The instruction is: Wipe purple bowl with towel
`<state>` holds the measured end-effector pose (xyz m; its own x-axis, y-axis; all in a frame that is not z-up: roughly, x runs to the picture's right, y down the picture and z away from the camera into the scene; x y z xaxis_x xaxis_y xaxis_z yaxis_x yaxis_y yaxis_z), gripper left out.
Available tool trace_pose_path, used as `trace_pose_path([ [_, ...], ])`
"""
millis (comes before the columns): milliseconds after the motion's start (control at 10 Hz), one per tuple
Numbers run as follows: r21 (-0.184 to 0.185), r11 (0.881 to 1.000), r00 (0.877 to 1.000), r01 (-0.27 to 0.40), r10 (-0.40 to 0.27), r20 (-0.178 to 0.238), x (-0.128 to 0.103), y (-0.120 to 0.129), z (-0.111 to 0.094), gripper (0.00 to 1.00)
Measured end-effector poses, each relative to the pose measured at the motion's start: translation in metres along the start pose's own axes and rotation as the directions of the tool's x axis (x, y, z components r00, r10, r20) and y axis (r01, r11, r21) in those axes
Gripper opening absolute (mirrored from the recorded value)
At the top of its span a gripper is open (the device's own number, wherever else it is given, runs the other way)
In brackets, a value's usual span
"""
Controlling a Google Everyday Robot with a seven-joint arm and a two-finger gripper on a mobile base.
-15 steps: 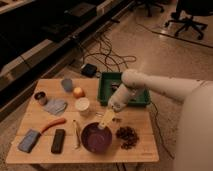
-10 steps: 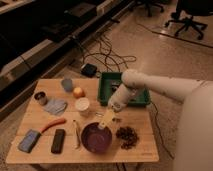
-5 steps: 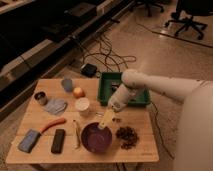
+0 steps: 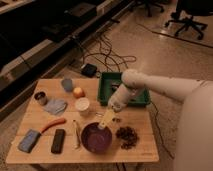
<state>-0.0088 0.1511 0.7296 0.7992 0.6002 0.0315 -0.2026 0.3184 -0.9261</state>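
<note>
White arm (image 4: pixel 155 86) slopes down; gripper (image 4: pixel 106 120) over purple bowl (image 4: pixel 96 140) far rim, fingers spread (nothing held).

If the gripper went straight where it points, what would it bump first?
Probably the purple bowl: the gripper hangs by its back rim, pointing down into it, though depth is unclear.
</note>
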Motion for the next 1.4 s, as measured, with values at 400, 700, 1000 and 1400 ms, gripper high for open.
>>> trace_pose_path([
  [400, 0.03, 1.0, 1.0, 0.006, -0.006, -0.004, -0.006, -0.003, -0.012, 0.8],
  [700, 0.084, 0.996, 0.999, 0.005, -0.001, -0.047, -0.024, -0.021, -0.046, 0.8],
  [1000, 0.149, 0.989, 0.989, 0.0, 0.023, -0.15, -0.044, -0.034, -0.066, 0.8],
  [1400, 0.311, 0.947, 0.912, 0.075, 0.06, -0.405, -0.112, -0.032, -0.087, 0.8],
])
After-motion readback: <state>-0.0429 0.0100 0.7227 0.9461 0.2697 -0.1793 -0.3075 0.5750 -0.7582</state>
